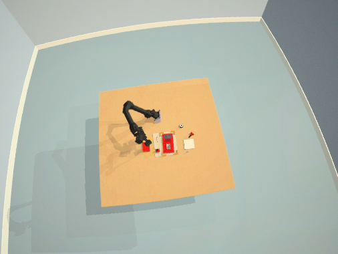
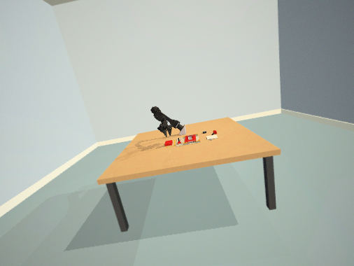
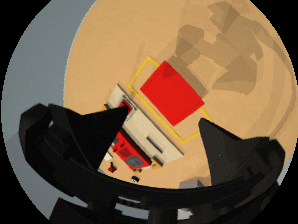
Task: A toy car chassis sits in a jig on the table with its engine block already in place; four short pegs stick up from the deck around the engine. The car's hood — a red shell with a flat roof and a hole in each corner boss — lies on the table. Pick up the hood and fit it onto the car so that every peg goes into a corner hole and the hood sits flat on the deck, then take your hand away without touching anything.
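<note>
The red hood (image 1: 146, 147) (image 2: 168, 143) (image 3: 172, 93) lies on the table with a smooth red face up, over the yellow outline (image 3: 183, 141). My gripper (image 1: 143, 142) (image 2: 168, 136) (image 3: 164, 115) is open and empty, raised above the table close to the hood. In the wrist view the hood shows beyond and between the two fingertips. The red chassis (image 1: 167, 139) (image 3: 131, 148) sits in the jig beside it, with the grey engine block (image 1: 168, 146) on its deck. The pegs and the hood's corner holes cannot be made out.
A beige strip (image 1: 156, 144) (image 3: 172, 149) with small parts stands between hood and chassis. Past the chassis lie a white square (image 1: 189, 144) (image 2: 212, 137), a small red part (image 1: 192, 134) (image 2: 215, 132) and a small black-and-white round part (image 1: 181, 125) (image 2: 204, 132).
</note>
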You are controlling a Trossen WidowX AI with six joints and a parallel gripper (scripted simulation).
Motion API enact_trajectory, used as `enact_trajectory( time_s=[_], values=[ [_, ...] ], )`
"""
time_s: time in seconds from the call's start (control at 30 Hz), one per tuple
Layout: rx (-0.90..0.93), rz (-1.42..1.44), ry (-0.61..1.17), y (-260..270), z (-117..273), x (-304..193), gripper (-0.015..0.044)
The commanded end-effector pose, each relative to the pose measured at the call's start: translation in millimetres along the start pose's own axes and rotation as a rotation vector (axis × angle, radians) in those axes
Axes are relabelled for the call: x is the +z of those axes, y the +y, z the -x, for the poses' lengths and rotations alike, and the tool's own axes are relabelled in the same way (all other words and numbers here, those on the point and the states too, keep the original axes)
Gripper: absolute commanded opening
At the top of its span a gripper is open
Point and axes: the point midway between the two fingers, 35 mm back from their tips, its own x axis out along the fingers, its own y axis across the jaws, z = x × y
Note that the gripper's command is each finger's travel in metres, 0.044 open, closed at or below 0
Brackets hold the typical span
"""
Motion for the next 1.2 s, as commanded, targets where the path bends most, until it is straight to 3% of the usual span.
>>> enact_trajectory(
  time_s=[0.0, 1.17],
  values=[
    [-0.231, 0.917, 0.170, 16.4, -0.8, 16.5, 0.0440],
    [-0.235, 0.936, 0.176, 12.9, -17.5, 16.6, 0.0440]
  ],
)
